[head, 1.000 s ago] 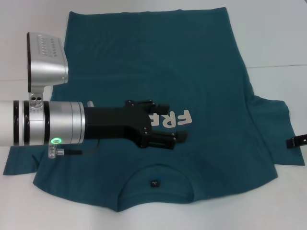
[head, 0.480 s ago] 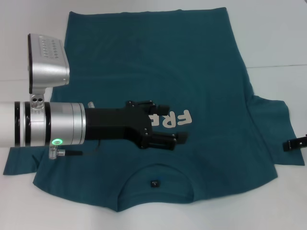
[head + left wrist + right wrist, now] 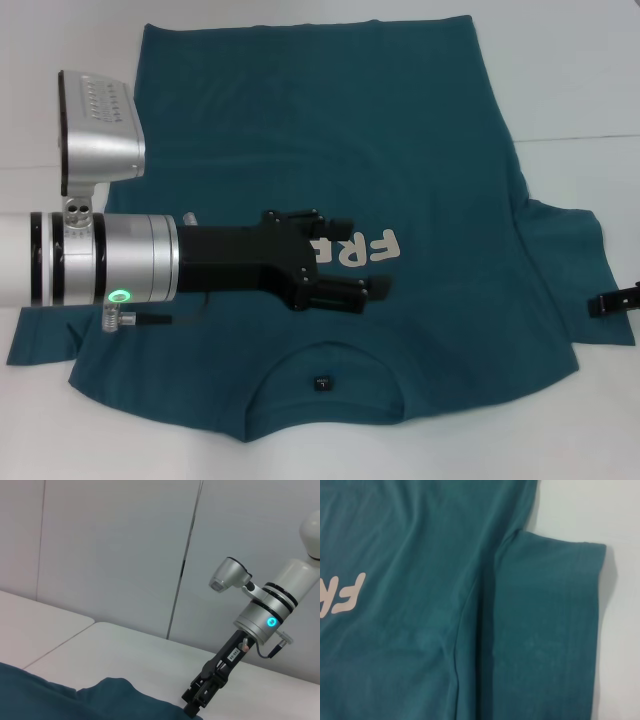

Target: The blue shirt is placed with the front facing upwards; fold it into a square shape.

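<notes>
The left arm crosses the head view from the left edge and covers part of the blue shirt [image 3: 400, 130], including the end of the chest lettering. The left hand [image 3: 352, 262] hovers over the chest, its two black fingers apart with nothing between them. Of the right hand [image 3: 612, 301] only a small black part shows at the right edge of the head view, over the hem of the right sleeve [image 3: 585, 270]; whether its fingers are apart or together cannot be told. In the left wrist view the right hand [image 3: 199, 700] points down at the sleeve edge, and its fingertips are hard to make out there.

The shirt lies flat and front-up on the white worktop [image 3: 580, 80], neckline on the near side and hem on the far side. It is dark teal-blue with short sleeves. The left sleeve is mostly hidden under the arm. The right sleeve is spread out to the right, and a fold line runs along its seam in the right wrist view.

The visible cream block letters [image 3: 368, 247] read "FRE", upside down in the head view. A small dark tag [image 3: 322, 381] sits inside the round neckline [image 3: 325, 350]; its text is too small to read.
</notes>
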`<state>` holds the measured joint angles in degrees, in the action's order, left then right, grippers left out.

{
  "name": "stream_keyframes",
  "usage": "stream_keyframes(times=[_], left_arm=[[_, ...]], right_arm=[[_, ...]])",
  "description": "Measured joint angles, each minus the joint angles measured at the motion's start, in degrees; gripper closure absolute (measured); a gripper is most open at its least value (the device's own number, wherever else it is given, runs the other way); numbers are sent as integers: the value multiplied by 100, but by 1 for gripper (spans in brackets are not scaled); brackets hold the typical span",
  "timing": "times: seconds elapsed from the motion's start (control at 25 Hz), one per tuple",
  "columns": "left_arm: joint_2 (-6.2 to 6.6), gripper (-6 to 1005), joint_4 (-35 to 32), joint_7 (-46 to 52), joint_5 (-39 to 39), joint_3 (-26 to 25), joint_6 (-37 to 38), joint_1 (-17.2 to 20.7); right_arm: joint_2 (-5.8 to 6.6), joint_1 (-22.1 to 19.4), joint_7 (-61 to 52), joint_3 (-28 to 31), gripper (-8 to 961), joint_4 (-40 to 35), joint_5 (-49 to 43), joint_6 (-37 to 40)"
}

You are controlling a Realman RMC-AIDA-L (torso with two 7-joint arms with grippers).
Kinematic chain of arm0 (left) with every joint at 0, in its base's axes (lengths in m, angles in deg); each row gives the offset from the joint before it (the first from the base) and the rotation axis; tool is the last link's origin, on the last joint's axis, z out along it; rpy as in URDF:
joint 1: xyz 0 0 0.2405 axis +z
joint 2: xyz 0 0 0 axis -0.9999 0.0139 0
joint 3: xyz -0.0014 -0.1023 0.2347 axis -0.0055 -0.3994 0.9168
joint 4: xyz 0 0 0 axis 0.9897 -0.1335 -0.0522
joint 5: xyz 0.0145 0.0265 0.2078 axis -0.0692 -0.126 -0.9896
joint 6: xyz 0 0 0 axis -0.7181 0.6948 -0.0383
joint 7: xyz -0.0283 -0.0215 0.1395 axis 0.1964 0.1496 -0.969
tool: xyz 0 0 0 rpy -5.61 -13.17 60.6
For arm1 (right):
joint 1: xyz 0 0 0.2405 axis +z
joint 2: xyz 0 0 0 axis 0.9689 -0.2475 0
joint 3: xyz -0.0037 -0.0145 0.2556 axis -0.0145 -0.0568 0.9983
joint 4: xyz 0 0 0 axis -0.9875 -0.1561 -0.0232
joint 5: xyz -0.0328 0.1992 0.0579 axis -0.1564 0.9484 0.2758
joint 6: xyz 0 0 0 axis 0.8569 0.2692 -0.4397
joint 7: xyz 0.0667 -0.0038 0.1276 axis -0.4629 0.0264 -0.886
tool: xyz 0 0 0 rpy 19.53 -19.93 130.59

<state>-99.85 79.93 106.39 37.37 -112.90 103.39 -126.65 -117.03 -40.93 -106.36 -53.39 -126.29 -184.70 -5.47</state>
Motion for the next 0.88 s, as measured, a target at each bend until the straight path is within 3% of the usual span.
stream_keyframes(times=[0.32,0.64,0.88], left_arm=[[-17,66,-8,-53,0,0,-24,-3],[-18,66,-4,-55,-1,0,-26,-8],[-18,66,-1,-55,-1,0,-25,-17]], right_arm=[[-24,-43,6,26,25,24,115,1],[187,-211,79,43,25,238,529,-18],[239,-192,79,30,25,297,536,-25]])
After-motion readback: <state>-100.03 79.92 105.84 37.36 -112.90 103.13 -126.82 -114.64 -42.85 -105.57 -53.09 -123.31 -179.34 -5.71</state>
